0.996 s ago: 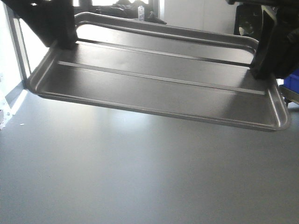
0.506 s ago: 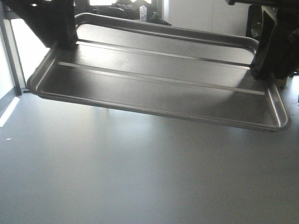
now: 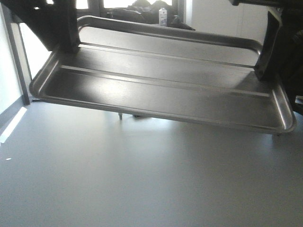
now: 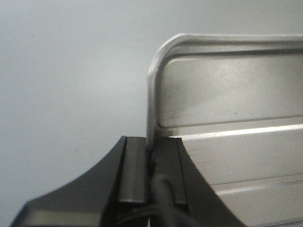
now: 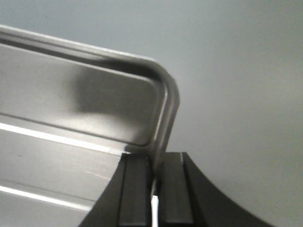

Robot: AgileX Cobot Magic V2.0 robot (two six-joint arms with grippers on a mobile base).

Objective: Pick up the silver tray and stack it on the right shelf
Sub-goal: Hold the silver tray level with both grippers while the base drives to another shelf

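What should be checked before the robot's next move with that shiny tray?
1. Left jaws shut on the silver tray, at its end rim: ok.
2. Right jaws shut on the opposite end rim: ok.
3. Tray empty, nothing to slide off: ok.
4. Tray level: not ok, it slopes down to the right in the front view.
5. Right shelf in sight: cannot tell, no view shows it.

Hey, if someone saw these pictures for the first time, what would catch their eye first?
A shiny silver tray fills the front view, held up above a grey floor. The left gripper and right gripper clamp its opposite short rims between black fingers.
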